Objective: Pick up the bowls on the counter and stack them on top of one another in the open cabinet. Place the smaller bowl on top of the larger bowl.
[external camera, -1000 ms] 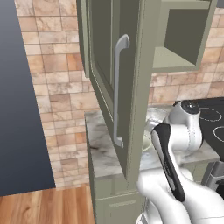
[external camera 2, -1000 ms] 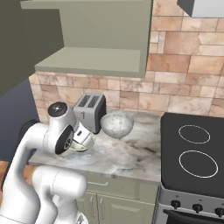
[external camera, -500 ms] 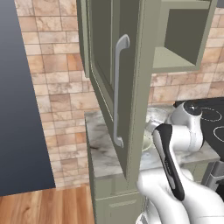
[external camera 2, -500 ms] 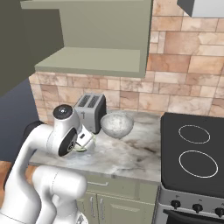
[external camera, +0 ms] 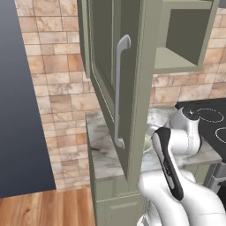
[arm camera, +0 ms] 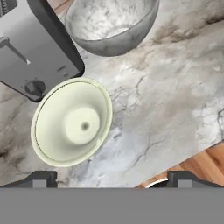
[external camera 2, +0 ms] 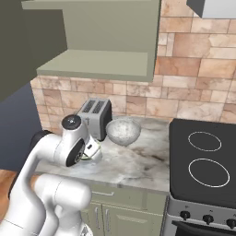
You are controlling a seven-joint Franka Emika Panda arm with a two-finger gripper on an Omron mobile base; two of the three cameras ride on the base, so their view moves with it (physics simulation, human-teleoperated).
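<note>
Arm shifted slightly down and right in the right base view over the last second, wrist now low over the counter (external camera 2: pixel 138 161). Gripper (arm camera: pixel 109 179) above the smaller bowl (arm camera: pixel 72 122), left of centre in hand view; jaws wide open, holding nothing. Likely lining up the first pick. Toaster (arm camera: pixel 30 48) touching or just beside the bowl's upper-left rim; larger bowl (arm camera: pixel 111 26) near, upper centre. Open counter lower right. Open cabinet (external camera 2: pixel 99 64) shelf bare, top of frame.

I find no writing to read anywhere: the toaster (arm camera: pixel 35 48) carries a plain knob and lever with no lettering, both bowls are bare, and the stove (external camera 2: pixel 205 161) shows only ring marks.
</note>
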